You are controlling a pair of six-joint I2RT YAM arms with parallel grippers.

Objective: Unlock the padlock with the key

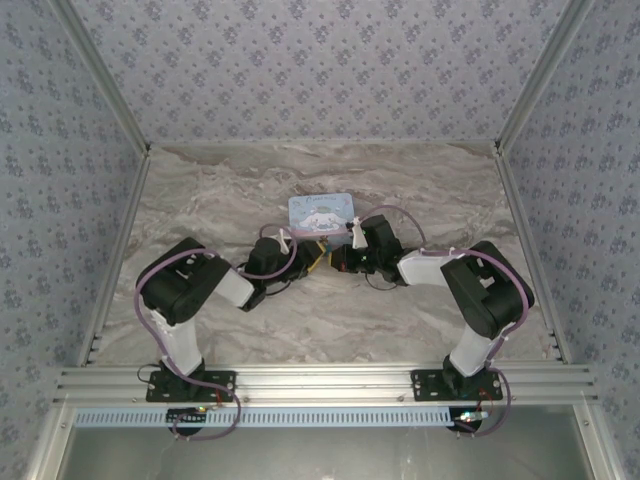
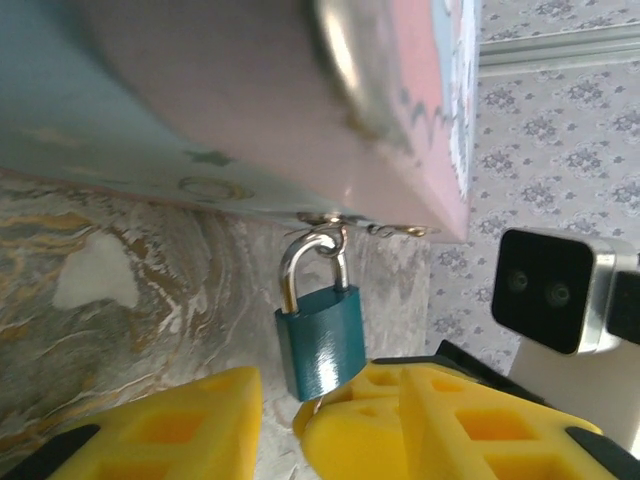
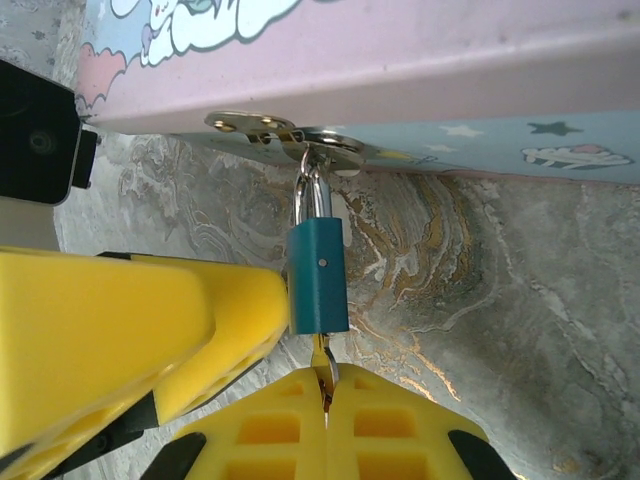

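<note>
Right wrist view shows the right gripper (image 3: 326,400) pinched shut on the key (image 3: 324,358), which looks pushed into the bottom of the padlock (image 3: 318,280) hanging from the tin box (image 3: 400,50); the lock is not open yet, so turning is left, and whether the left gripper (image 1: 312,264) holds anything cannot be told.

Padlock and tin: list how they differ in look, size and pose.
Look: the padlock is plain teal with a metal shackle; the tin is pink and pale blue with cartoon prints.
Size: the padlock is far smaller than the tin.
Pose: the tin rests on the table; the padlock sticks out from the tin's edge, its shackle looped through the hasp.
Shared: both have a blue tone and are linked at that hasp.
</note>
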